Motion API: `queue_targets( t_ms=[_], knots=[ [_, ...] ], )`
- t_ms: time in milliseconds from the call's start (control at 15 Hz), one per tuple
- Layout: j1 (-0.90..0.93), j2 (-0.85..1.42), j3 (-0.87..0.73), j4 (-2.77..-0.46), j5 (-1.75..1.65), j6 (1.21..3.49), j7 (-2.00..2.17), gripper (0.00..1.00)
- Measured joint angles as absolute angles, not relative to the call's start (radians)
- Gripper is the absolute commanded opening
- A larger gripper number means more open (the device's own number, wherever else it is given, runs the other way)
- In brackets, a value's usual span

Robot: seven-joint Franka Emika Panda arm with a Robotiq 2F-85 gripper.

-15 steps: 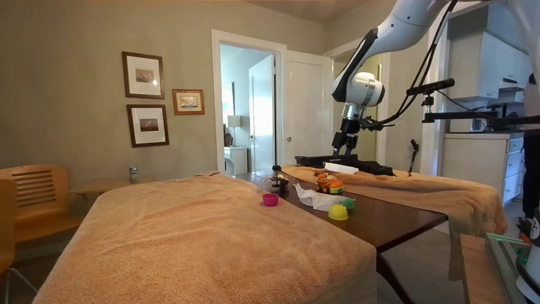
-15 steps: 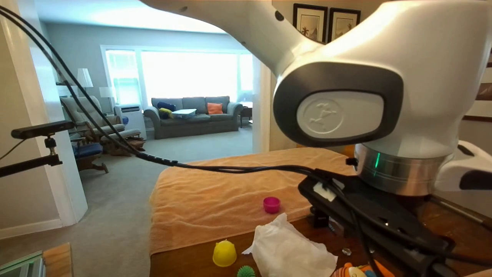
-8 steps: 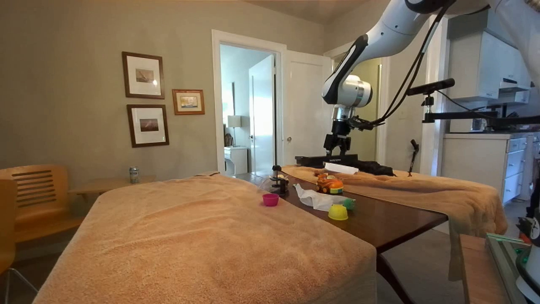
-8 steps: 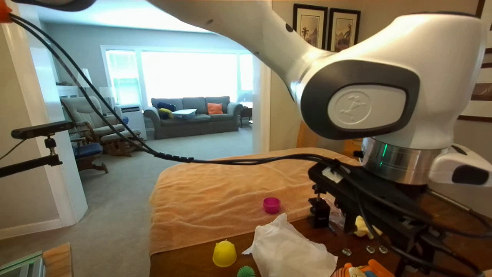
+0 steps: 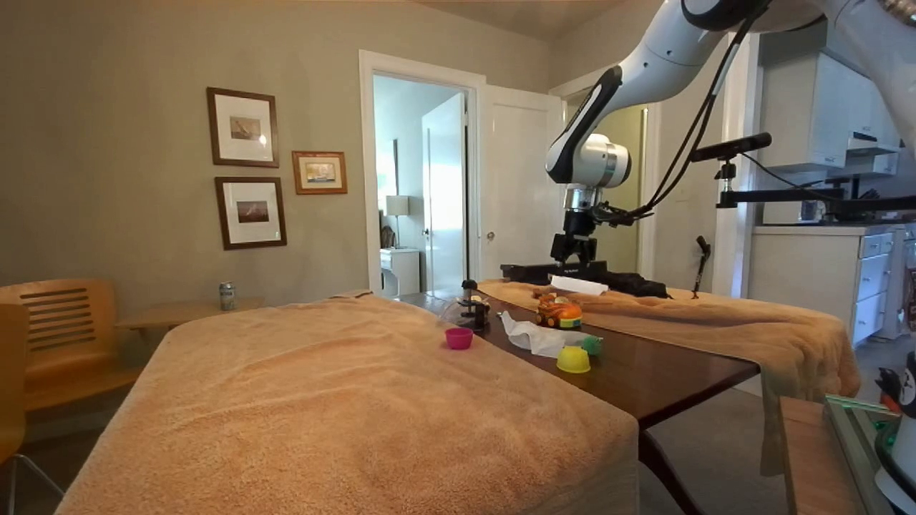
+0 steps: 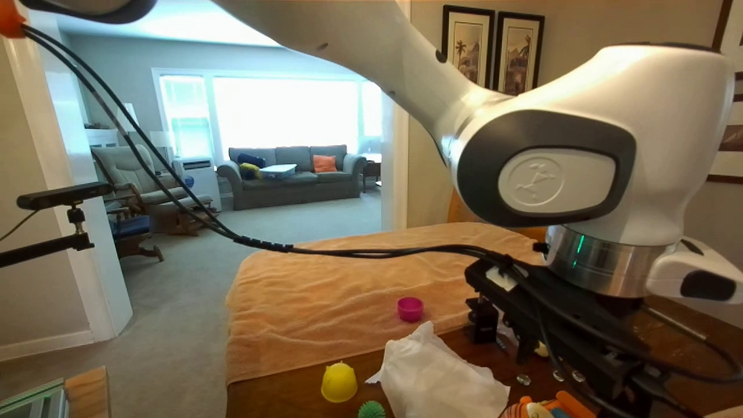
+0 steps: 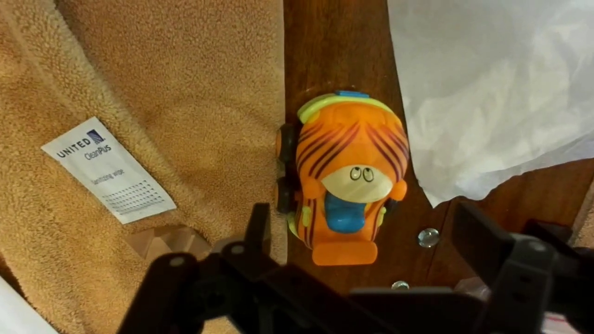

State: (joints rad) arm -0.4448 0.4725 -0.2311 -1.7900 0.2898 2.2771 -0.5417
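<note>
At the wrist view's centre, the toy car (image 7: 351,178) is orange with dark purple stripes and cream, blue and lime patches; the desk (image 7: 338,46) is dark brown. The upper-right sheet (image 7: 492,93) is plain white, the upper-left towel (image 7: 209,69) plain tan, the end effector (image 7: 365,219) below black.

In the wrist view, the gripper (image 7: 364,225) has its fingers spread wider than the orange toy car (image 7: 351,185), with more room at 3 o'clock than at 9. From the toy, a strip of tabletop (image 7: 341,51) gives passage at 12, between towel (image 7: 213,139) and white paper (image 7: 492,93). The paper crowds 2; at 9 the wheels overlap the towel's edge. A glass gem (image 7: 428,237) sits at 4, a second gem (image 7: 400,285) at 5, a faceted block (image 7: 169,241) at 8.
</note>
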Motion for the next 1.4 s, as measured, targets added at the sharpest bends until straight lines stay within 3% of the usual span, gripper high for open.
queue_targets(
  t_ms=[1400],
  knots=[
    [-0.479, 0.605, -0.157, -1.739, 0.268, 2.43, -0.522, 1.0]
  ],
)
